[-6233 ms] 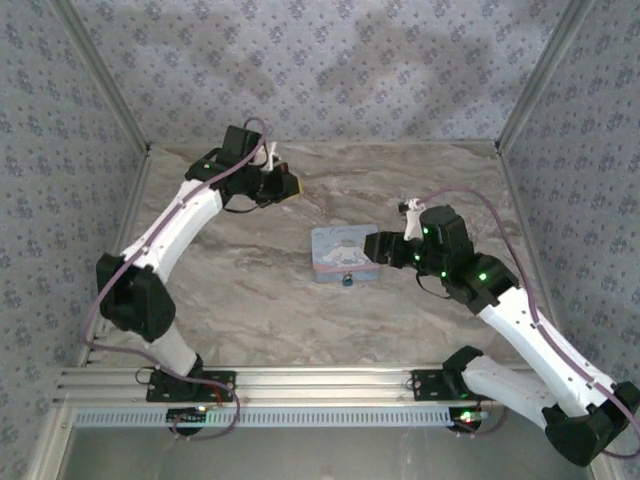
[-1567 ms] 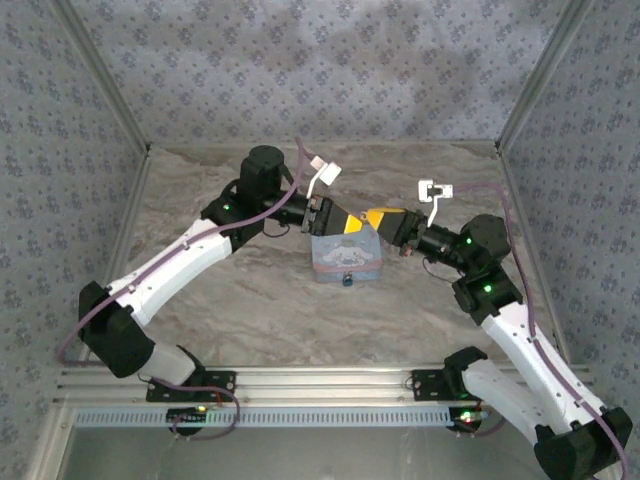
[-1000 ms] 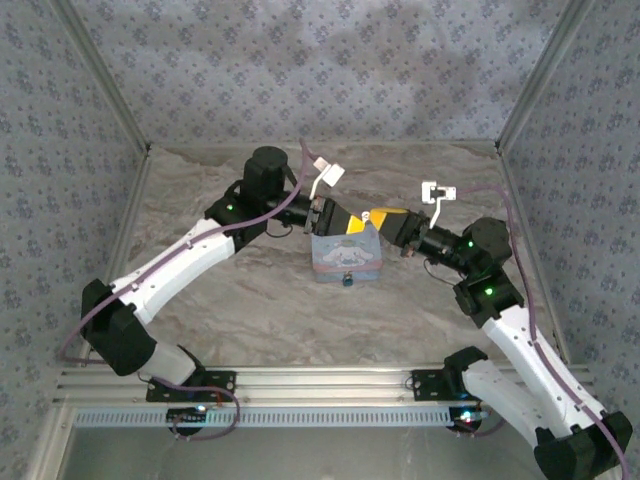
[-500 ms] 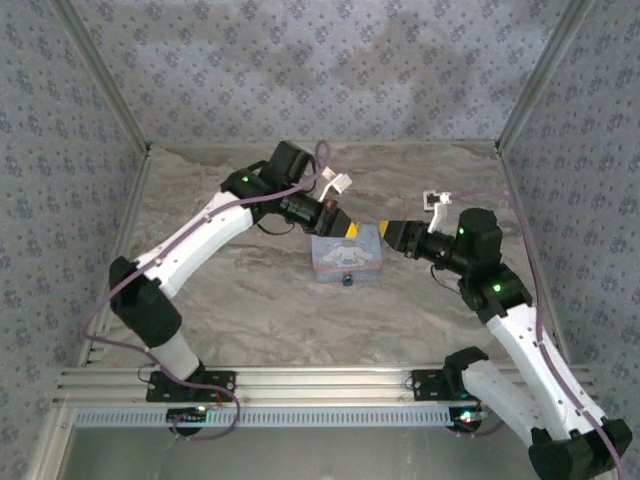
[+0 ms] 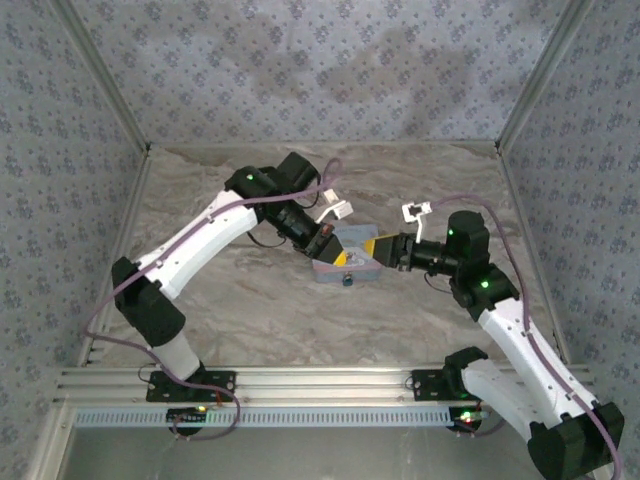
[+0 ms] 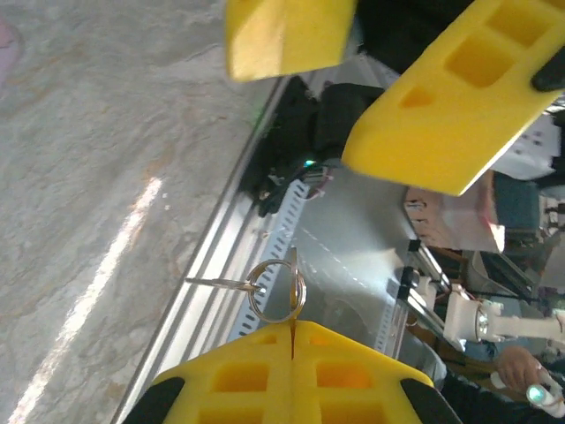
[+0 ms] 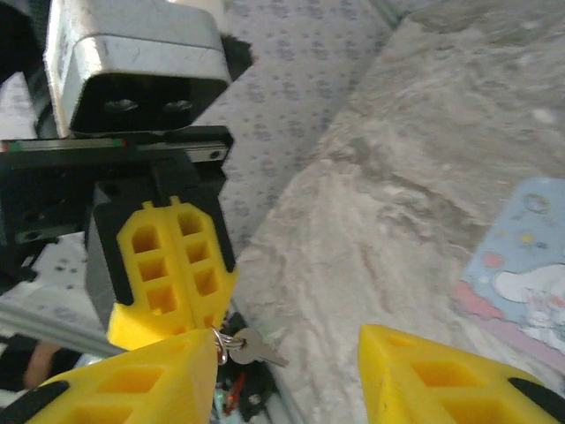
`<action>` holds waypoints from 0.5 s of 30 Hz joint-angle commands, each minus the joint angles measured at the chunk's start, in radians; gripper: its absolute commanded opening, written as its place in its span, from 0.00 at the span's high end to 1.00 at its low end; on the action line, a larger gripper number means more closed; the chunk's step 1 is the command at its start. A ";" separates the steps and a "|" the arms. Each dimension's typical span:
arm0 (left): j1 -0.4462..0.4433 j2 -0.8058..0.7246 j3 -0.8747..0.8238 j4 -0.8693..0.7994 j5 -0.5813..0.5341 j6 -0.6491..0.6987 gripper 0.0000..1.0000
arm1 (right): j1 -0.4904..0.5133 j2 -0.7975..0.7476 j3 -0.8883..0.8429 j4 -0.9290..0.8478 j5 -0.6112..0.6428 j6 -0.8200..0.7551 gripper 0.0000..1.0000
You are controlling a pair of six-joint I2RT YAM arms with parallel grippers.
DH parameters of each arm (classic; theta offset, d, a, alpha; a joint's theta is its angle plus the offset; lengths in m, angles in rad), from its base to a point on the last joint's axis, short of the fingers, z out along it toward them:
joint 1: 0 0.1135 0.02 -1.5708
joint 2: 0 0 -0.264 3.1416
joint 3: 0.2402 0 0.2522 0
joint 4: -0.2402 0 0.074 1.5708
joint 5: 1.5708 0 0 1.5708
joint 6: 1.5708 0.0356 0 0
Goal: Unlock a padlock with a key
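Observation:
My left gripper (image 5: 338, 256) hangs over the pale blue cartoon tin (image 5: 350, 268), shut on a key (image 6: 292, 305) seen edge-on. A metal ring (image 6: 276, 290) and a second key (image 7: 253, 348) dangle from it. My right gripper (image 5: 377, 248) faces it from the right with its jaws open, and nothing lies between the yellow fingers (image 7: 132, 382). In the right wrist view the left fingers (image 7: 172, 265) stand pressed together just beyond my right gripper (image 7: 287, 340). The padlock (image 5: 347, 281) is a tiny dark lump at the tin's near edge.
The marble tabletop (image 5: 250, 290) is bare around the tin. Patterned walls close in the back and both sides. An aluminium rail (image 5: 300, 380) runs along the near edge by the arm bases.
The right gripper's jaws have opened and drawn slightly off the keys. The left arm swung its wrist around and brought its gripper slightly higher over the tin, still holding the key.

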 commanded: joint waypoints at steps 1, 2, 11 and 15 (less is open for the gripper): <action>-0.003 -0.011 0.030 -0.048 0.081 0.057 1.00 | 0.045 0.000 0.029 -0.002 -0.057 -0.057 0.47; -0.003 -0.007 0.030 -0.048 0.091 0.058 1.00 | 0.059 0.004 0.037 -0.026 -0.045 -0.077 0.47; -0.018 0.002 0.046 -0.051 0.107 0.058 1.00 | 0.162 0.042 0.099 -0.143 0.171 -0.173 0.50; -0.026 0.007 0.048 -0.065 0.105 0.065 1.00 | 0.178 0.046 0.121 -0.154 0.255 -0.168 0.58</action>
